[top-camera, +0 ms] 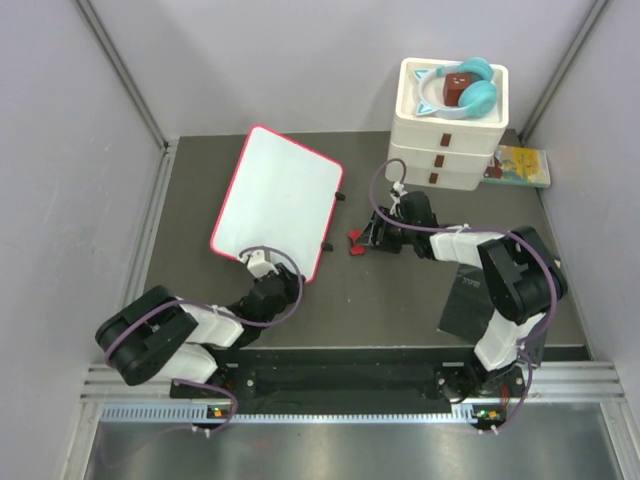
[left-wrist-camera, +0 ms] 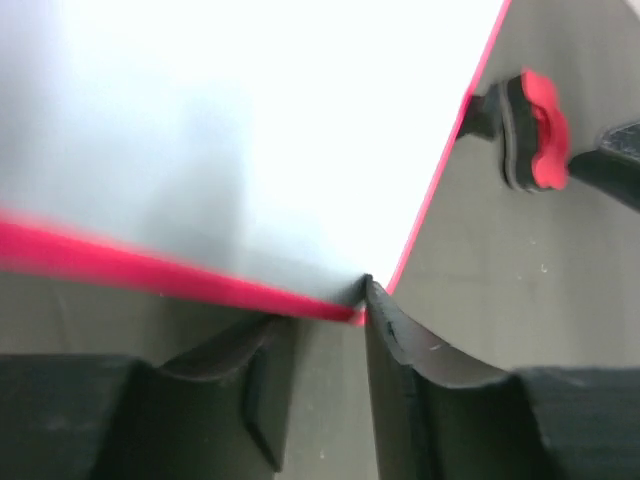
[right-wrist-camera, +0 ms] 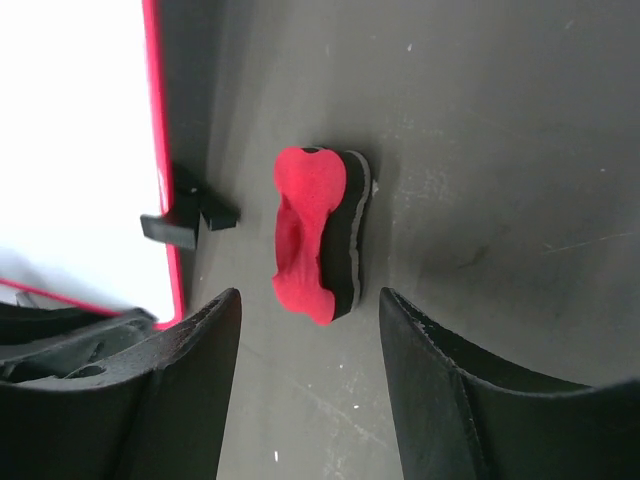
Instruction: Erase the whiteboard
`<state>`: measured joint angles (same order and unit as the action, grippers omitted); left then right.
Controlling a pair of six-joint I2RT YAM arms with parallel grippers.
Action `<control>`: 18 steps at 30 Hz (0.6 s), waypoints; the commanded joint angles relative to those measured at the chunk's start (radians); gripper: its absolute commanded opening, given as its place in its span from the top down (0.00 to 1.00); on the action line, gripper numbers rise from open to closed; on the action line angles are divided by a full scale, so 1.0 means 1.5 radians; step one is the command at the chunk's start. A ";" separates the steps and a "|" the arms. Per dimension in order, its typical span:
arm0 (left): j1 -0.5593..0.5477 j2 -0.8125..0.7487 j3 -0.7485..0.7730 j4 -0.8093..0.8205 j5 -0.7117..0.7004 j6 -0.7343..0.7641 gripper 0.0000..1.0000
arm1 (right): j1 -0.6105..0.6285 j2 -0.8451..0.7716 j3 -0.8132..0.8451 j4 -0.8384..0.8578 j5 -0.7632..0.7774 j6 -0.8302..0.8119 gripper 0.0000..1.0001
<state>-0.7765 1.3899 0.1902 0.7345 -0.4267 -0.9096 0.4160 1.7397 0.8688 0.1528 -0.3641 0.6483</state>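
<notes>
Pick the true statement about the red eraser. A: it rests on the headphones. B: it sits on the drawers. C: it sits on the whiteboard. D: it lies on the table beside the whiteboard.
D: the eraser lies on the dark table, just off the red rim of the whiteboard.

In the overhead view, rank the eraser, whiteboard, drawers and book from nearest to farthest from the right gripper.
From the right gripper:
1. Eraser, right at its tips.
2. Whiteboard, to its left.
3. Drawers, behind it, to the right.
4. Book, far right, beside the drawers.
</notes>
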 commanded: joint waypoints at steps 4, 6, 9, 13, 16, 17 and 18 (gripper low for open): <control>-0.012 -0.024 -0.052 -0.158 0.046 0.067 0.55 | 0.001 -0.013 0.006 0.045 -0.051 -0.003 0.43; -0.013 -0.036 -0.052 -0.159 0.046 0.075 0.55 | 0.002 -0.013 0.008 0.046 -0.053 -0.006 0.43; -0.014 -0.051 -0.053 -0.162 0.043 0.080 0.54 | 0.005 -0.015 0.007 0.052 -0.060 -0.006 0.44; -0.016 -0.077 -0.057 -0.164 0.043 0.088 0.53 | 0.012 -0.015 0.007 0.062 -0.062 -0.004 0.44; -0.018 -0.103 -0.058 -0.173 0.045 0.097 0.51 | 0.017 -0.020 0.007 0.076 -0.070 -0.003 0.44; -0.018 -0.122 -0.060 -0.173 0.046 0.102 0.51 | 0.022 -0.021 0.008 0.083 -0.071 -0.003 0.44; -0.020 -0.132 -0.062 -0.175 0.045 0.104 0.49 | 0.025 -0.022 0.009 0.083 -0.070 -0.003 0.44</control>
<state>-0.7990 1.2369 0.1356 0.6098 -0.3710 -0.8009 0.4286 1.7390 0.8688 0.2050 -0.4469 0.6502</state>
